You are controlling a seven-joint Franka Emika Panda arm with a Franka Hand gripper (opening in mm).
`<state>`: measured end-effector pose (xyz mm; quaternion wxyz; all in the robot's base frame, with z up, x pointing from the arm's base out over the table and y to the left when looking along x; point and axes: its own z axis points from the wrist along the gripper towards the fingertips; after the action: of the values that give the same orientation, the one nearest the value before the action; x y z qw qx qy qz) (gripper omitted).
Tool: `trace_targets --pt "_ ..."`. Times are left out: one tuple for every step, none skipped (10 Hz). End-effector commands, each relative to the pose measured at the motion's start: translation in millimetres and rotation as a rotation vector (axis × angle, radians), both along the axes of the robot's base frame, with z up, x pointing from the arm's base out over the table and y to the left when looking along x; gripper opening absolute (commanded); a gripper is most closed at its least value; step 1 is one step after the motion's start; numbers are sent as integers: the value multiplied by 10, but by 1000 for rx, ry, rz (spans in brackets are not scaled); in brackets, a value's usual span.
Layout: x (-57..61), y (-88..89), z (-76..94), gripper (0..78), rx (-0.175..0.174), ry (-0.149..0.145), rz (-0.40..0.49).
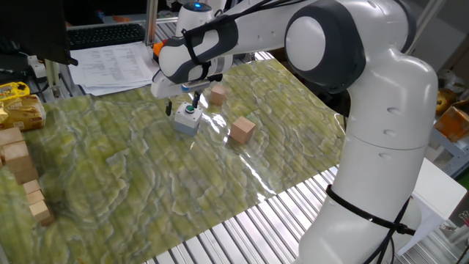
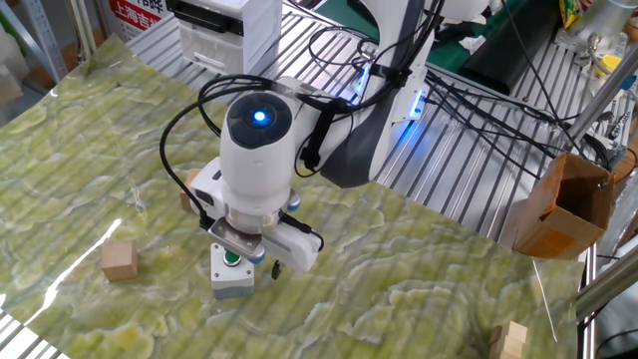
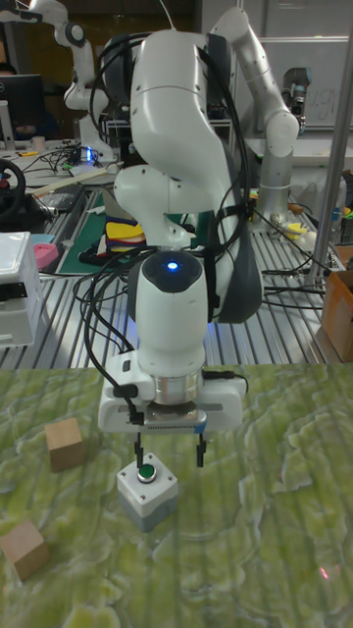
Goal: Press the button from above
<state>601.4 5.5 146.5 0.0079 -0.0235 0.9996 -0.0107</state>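
Note:
The button (image 3: 147,473) is green with a white ring and sits on top of a small light grey box (image 3: 147,500) on the green mat. It also shows in one fixed view as the button (image 1: 190,111) and in the other as the button (image 2: 231,258). My gripper (image 3: 170,458) hangs just above the box, pointing down, and is open, with a clear gap between its two thin black fingers (image 3: 200,453). The left finger stands over the box's left edge and the right finger hangs off to the box's right. Nothing is between the fingers. The gripper (image 1: 187,98) sits a little above the button.
Two plain wooden cubes (image 1: 242,130) (image 1: 218,94) lie right of the grey box. More wooden blocks (image 1: 18,158) stack at the mat's left edge. An orange box (image 1: 159,51) and papers (image 1: 110,62) lie behind the mat. A cardboard box (image 2: 558,204) stands beyond the mat.

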Motion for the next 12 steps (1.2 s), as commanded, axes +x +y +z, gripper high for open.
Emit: trace_targets --pt "18 48 3 775 4 -3 -10" --pt "24 71 -13 775 5 -3 -11" --pt "32 103 -39 775 7 -6 -16" --pt "35 110 -53 775 6 -8 -15" --pt "36 111 -66 775 5 -9 -11" --pt "37 111 -71 775 2 -9 -9" --pt "37 104 -90 775 0 -7 -5" --pt "41 92 -165 775 -2 -11 1" --pt "42 73 -302 775 1 -33 6" --pt "41 73 -397 775 3 -52 2" --pt "41 72 -388 775 5 -51 0" --pt "42 72 -369 775 5 -48 -2"
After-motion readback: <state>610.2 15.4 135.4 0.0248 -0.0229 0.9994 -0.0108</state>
